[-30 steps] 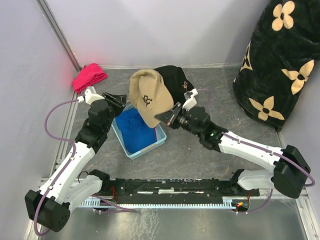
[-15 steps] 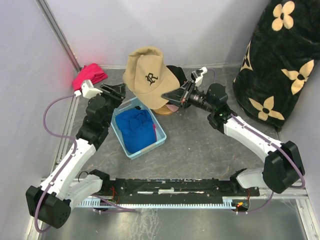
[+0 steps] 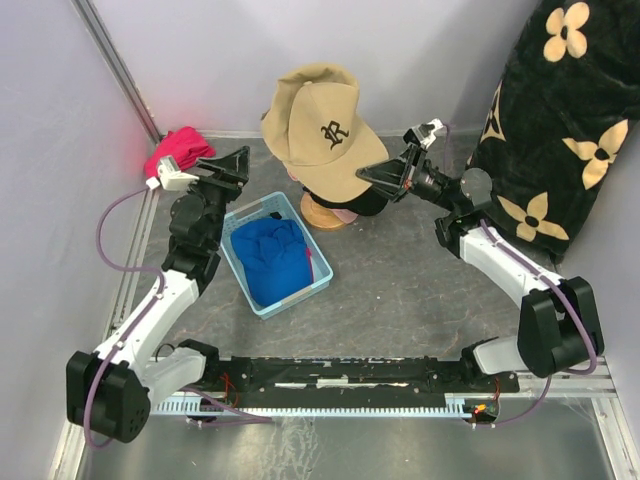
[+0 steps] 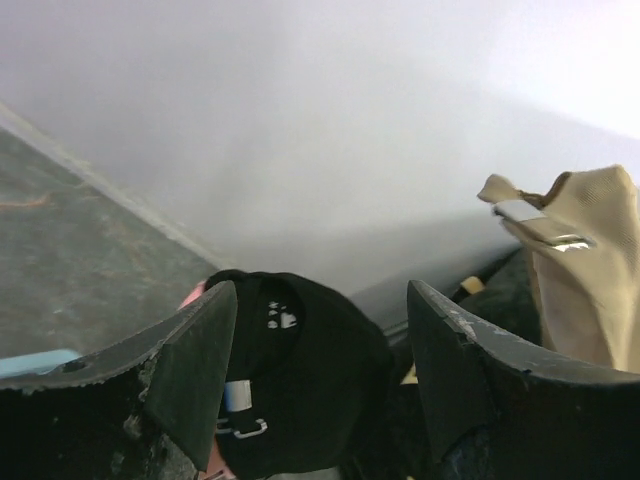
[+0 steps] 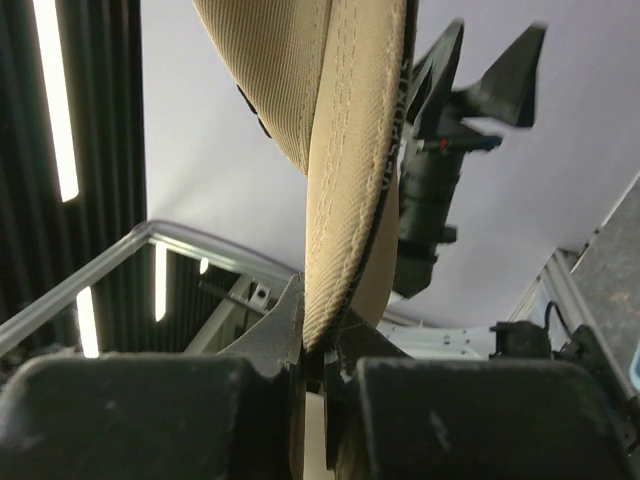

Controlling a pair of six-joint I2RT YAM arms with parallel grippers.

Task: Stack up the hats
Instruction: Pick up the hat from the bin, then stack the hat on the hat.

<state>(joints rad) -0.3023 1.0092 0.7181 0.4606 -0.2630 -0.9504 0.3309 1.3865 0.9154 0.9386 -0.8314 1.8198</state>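
a blue cap [image 3: 270, 255] is seen lying in a pale blue basket [image 3: 303, 293], nearer than both claws and just right of the left gripper [image 3: 232, 165], whose fingers are held apart and empty. the tan cap [image 3: 320, 130] is clamped by its brim in the right gripper [image 3: 385, 178] and held raised to that claw's left, over a black cap [image 3: 368, 205]

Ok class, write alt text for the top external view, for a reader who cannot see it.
Seen from above, the right gripper holds a tan cap by its brim over a wooden stand. The left gripper hangs open beside a bin with a blue cap in it.
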